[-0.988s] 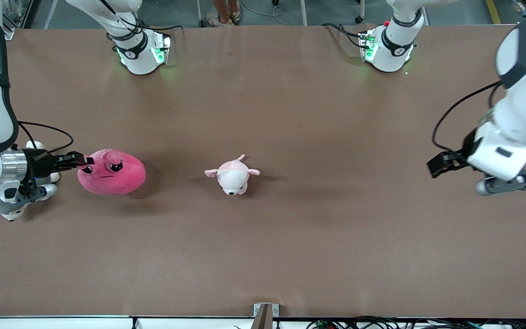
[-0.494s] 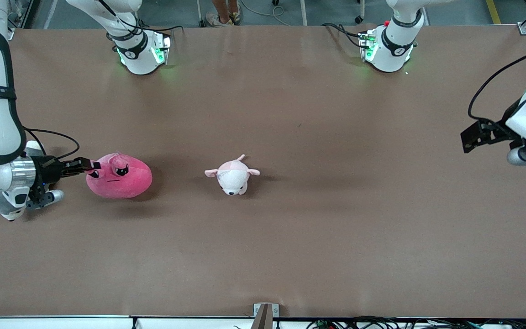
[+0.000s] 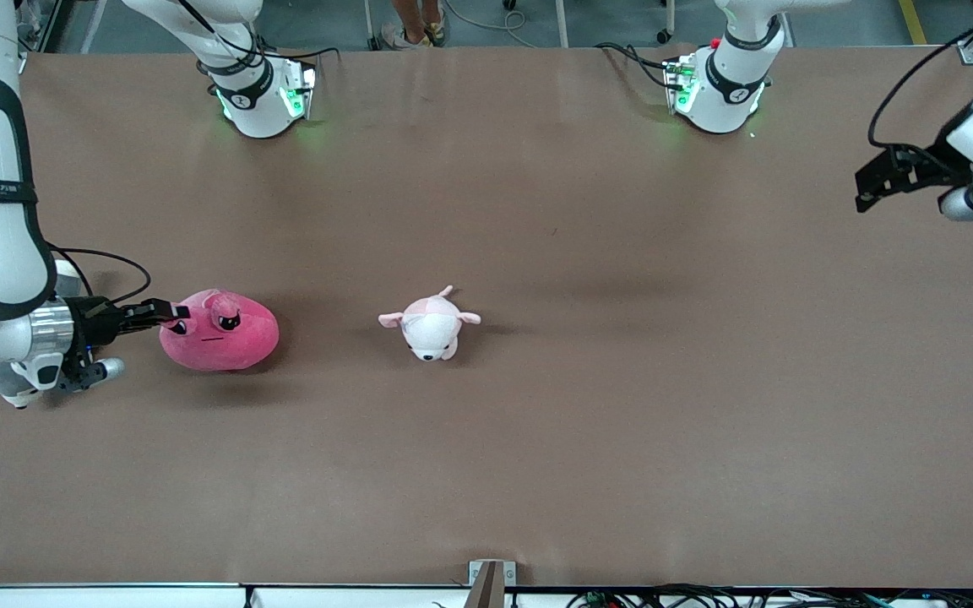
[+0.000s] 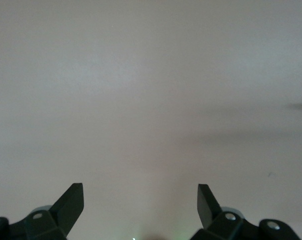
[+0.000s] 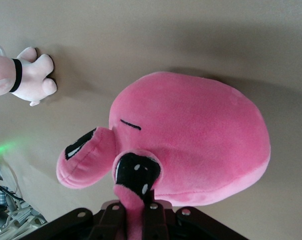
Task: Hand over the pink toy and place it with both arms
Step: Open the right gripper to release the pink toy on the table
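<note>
A: Right tool [image 3: 167, 315] status?

B: Mid-left of front frame, well above the table [image 3: 537, 439]. Fingers pinched narrow on an ear flap of the pink toy [image 3: 218, 332]. Right wrist view confirmed: flap of pink toy [image 5: 191, 142] ran down between the closed fingertips of right tool [image 5: 136, 210] at frame bottom.

A: Toy position?

B: Left-centre of front frame, toward the right arm's end of the table. Couldn't tell for sure whether it was lifted off the table. Face w/ black angry eyes turned up toward the cam.

A: Anything on the table?

B: Small pale pink-and-white plush [image 3: 429, 324] near frame centre, well apart from the pink toy, about level w/ it in the frame. Its end also showed at the upper-left edge of right wrist view [image 5: 21, 75].

A: Left tool [image 3: 883, 179]?

B: Upper right of front frame, up in the air over the table's edge at the left arm's end, well apart from both plushes. Left wrist view: fingers [image 4: 71, 202] spread wide, nothing between them, only bare table [image 4: 151, 90] under left tool [image 4: 141, 200].
</note>
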Tool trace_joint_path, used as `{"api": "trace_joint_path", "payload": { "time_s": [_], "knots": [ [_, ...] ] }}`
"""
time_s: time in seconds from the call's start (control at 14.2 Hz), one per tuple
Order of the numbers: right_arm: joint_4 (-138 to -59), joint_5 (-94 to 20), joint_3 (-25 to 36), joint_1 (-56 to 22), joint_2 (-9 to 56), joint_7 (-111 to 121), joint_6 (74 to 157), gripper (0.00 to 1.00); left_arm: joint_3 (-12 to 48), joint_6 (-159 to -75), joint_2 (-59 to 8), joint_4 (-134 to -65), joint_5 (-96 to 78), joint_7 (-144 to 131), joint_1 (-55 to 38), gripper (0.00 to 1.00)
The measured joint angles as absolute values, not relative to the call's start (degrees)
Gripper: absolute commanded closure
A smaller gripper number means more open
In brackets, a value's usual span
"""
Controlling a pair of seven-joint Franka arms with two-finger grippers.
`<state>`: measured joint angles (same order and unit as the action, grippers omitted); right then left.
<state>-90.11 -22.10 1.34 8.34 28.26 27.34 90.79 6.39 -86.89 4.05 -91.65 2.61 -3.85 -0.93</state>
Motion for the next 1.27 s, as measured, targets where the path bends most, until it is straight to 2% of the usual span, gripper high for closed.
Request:
{"api": "trace_joint_path", "payload": {
  "time_s": [0.35, 0.63, 0.71, 0.85, 1.27],
  "knots": [
    [-90.1, -22.1, 1.4, 8.3, 29.7, 27.4, 91.1, 0.98, 5.9, -86.6, 5.8, -93.4, 2.5, -4.8, -2.2, 0.00],
    [-90.1, -22.0, 1.4, 8.4, 30.8, 27.4, 91.4, 0.92, 5.6, -87.2, 5.2, -93.5, 0.8, -4.7, -2.1, 0.00],
    [-90.1, -22.0, 1.5, 8.5, 31.0, 27.4, 91.7, 0.80, 5.6, -87.3, 5.1, -93.5, 0.8, -4.7, -2.1, 0.00],
    [-90.1, -21.9, 1.5, 8.9, 31.5, 27.4, 92.0, 0.00, 5.6, -87.5, 5.0, -93.5, 0.8, -4.7, -2.1, 0.00],
    [-86.7, -21.3, 1.6, 9.7, 31.5, 24.9, 90.8, 0.00, 5.6, -87.6, 5.0, -93.5, 0.8, -4.7, -2.1, 0.00]
  ]
}}
